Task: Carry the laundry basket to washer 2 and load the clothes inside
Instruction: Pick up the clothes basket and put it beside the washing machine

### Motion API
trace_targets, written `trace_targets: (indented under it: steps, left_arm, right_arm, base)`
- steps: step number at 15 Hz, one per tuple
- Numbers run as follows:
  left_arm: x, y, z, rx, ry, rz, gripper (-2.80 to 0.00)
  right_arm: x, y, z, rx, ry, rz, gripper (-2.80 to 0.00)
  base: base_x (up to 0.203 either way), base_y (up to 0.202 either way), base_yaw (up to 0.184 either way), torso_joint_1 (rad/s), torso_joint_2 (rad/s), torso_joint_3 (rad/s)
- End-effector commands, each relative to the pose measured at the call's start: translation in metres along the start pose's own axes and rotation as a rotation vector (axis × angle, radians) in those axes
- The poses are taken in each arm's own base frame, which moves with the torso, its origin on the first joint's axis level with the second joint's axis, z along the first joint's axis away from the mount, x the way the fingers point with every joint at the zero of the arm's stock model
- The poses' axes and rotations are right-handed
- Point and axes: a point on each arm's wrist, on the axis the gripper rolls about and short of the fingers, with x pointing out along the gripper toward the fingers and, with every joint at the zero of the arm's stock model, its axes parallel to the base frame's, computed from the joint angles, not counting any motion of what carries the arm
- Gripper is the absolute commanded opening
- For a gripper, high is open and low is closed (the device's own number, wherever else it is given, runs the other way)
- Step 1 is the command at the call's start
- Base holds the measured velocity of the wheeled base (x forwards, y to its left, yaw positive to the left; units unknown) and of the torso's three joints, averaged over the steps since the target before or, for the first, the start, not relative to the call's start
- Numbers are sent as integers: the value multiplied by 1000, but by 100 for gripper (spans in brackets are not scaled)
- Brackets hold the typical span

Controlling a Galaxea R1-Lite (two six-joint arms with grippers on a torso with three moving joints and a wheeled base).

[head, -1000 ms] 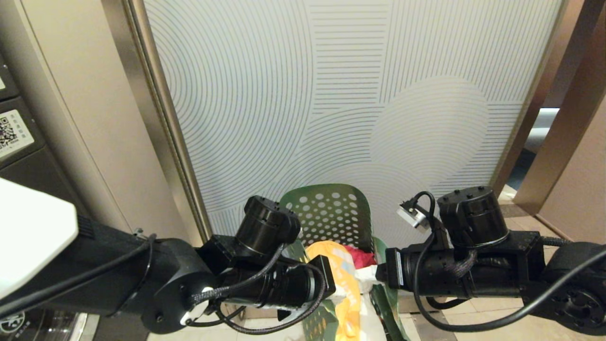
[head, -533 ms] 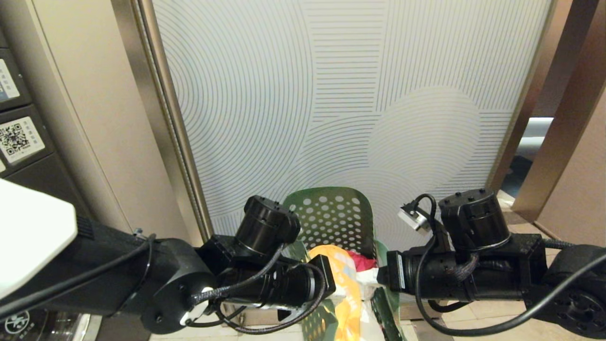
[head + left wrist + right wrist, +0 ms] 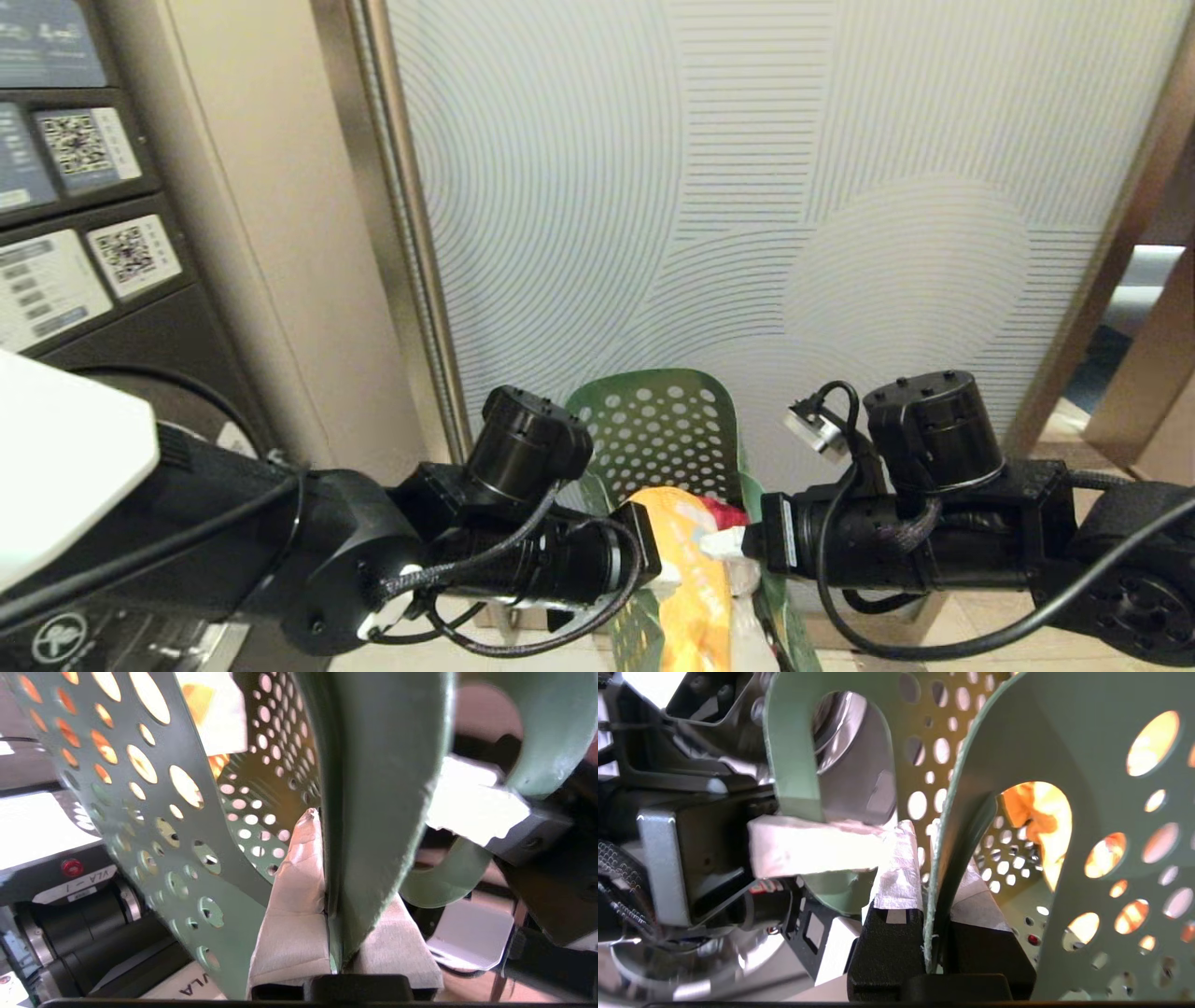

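The laundry basket (image 3: 661, 434) hangs between the two arms, in front of a pale lined panel (image 3: 747, 187). The left claw (image 3: 334, 933) is clenched on the basket's green wall, padded fingers (image 3: 292, 914) on either side of it. The right claw (image 3: 931, 933) pinches the opposite wall the same way. Yellow-orange, white and red clothes (image 3: 686, 569) fill the basket. In the head view both claws are partly hidden behind the wrists, and the basket's lower part is cut off. A dark washer (image 3: 112, 308) with code stickers stands at left; its number cannot be made out.

Line-patterned wall panel (image 3: 747, 187), QR stickers (image 3: 79, 145)
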Motion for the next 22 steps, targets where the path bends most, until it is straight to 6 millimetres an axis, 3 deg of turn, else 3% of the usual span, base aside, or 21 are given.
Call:
trace_targets:
  steps: [1,22]
  left_arm:
    - [1,0,0,-5,2,-2,-280]
    - [-3,0,-2,-4,2,-4,-280]
  right_arm:
    - [1,-1,-1,8,6,-2,-280]
    - [0,-2,-2,14,8,-3,-280]
  base:
    - [0,-11,174,5,-2,1]
    - [1,-7,174,2,2,3]
